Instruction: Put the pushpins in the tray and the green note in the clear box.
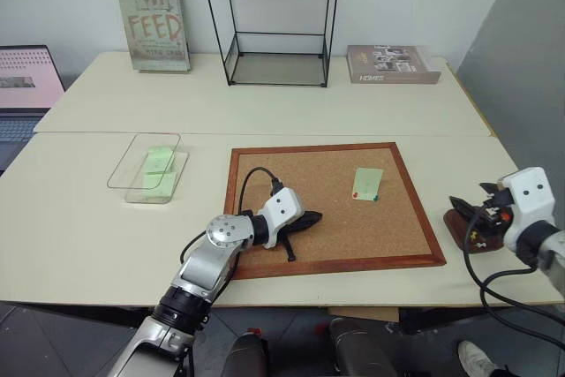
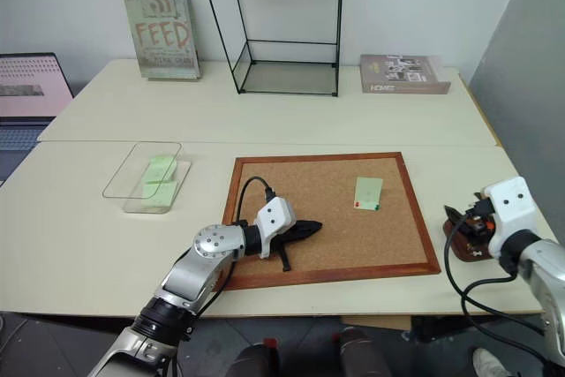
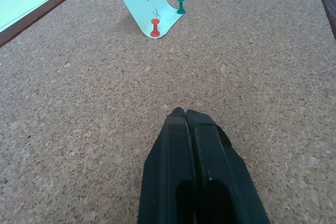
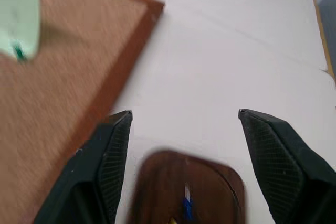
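A cork board (image 1: pixel 335 209) lies on the table (image 1: pixel 79 227), close to the front edge. A pale green note (image 1: pixel 367 183) sits on the cork toward the board's far right corner, its far end curling up off the surface. A red pushpin (image 3: pixel 155 27) stands in the note's near edge and a green pushpin (image 3: pixel 181 6) stands at the note's corner just beside it.

The left gripper (image 1: pixel 311 217) rests low over the board's front left part, its two black fingers pressed together with nothing between them, well apart from the note.

The brown tray (image 4: pixel 186 192) sits on the table just off the board's right edge, near the front. A small blue pin (image 4: pixel 186 206) lies inside it. The right gripper (image 4: pixel 184 124) hangs over the tray with its fingers spread wide and empty.

The clear box (image 1: pixel 148 168) stands left of the board, with another green slip (image 1: pixel 158 162) inside it.
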Controlling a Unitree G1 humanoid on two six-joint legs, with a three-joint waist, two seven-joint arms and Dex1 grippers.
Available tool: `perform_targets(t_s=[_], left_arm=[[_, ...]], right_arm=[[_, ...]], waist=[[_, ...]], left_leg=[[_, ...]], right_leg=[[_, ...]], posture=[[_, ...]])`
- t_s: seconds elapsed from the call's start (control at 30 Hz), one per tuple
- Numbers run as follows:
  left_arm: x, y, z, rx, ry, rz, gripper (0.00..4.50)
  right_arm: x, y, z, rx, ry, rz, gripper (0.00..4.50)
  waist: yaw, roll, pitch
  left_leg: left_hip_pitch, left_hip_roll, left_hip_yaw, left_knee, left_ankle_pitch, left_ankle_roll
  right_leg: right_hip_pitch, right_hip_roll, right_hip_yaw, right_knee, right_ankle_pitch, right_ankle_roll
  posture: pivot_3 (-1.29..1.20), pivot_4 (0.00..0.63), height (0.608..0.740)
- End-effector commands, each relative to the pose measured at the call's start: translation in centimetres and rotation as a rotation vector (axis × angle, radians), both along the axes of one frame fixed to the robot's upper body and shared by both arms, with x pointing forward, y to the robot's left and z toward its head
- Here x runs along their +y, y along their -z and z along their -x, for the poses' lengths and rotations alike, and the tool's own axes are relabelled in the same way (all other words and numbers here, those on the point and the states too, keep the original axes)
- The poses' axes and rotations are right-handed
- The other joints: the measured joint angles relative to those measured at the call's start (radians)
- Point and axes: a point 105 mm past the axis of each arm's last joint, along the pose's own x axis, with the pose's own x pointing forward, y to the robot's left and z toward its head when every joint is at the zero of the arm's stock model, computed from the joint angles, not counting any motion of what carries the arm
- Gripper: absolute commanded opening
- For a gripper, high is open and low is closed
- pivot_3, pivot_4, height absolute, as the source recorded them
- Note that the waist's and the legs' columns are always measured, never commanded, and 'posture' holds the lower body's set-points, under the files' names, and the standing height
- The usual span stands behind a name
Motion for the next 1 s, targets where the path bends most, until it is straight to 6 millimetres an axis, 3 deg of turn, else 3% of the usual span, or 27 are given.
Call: perform_targets(t_s=[0.03, 0.17, 0.4, 0.77, 0.8, 1.0], left_arm=[[0.1, 1.1, 0.1, 0.045, -0.011, -0.018, 0.0], [0.1, 1.1, 0.0, 0.041, -0.011, -0.017, 0.0], [-0.2, 1.1, 0.0, 0.04, -0.006, -0.012, 0.0], [-0.3, 1.1, -0.3, 0.035, -0.007, -0.014, 0.0], [-0.3, 1.1, -0.3, 0.034, -0.007, -0.014, 0.0], [-0.3, 1.1, -0.3, 0.031, -0.008, -0.016, 0.0]], right_arm=[[3.5, 0.0, -0.3, -0.025, -0.09, -0.092, 3.41], [7.1, 1.4, -1.4, -0.039, -0.123, -0.16, 3.41], [9.7, 2.3, -2.8, -0.064, -0.138, -0.198, 3.41], [9.7, 3.8, -3.9, -0.056, -0.082, -0.195, 3.41], [9.6, 3.9, -4.0, -0.057, -0.075, -0.194, 3.05], [9.3, 4.4, -3.8, -0.047, -0.064, -0.19, 1.85]], waist=[[0.001, 0.0, 0.0], [0.001, 0.001, 0.0], [0.001, 0.001, 0.0], [0.005, 0.002, -0.001], [0.005, 0.002, -0.001], [0.005, 0.002, -0.001]], left_leg=[[0.0, 0.0, 0.0, 0.0, 0.0, 0.0], [-0.001, 0.0, 0.0, -0.001, 0.0, 0.0], [-0.002, 0.0, 0.0, -0.001, 0.0, 0.0], [-0.005, 0.0, -0.001, -0.001, 0.0, 0.0], [-0.005, 0.0, -0.001, -0.001, 0.0, 0.0], [-0.005, 0.0, -0.001, 0.0, 0.0, 0.0]], right_leg=[[0.0, 0.0, 0.0, 0.0, 0.0, 0.0], [-0.001, 0.0, 0.0, 0.0, 0.0, 0.0], [-0.001, 0.0, 0.0, -0.003, 0.0, 0.0], [0.0, 0.0, -0.001, -0.006, 0.001, 0.002], [0.0, 0.0, -0.001, -0.006, 0.001, 0.002], [0.0, 0.0, -0.001, -0.007, 0.001, 0.002]], posture=[[0.0, 0.15, 0.74], [0.0, 0.15, 0.74], [0.0, 0.15, 0.74], [0.0, 0.15, 0.74], [0.0, 0.15, 0.74], [0.0, 0.15, 0.74]])
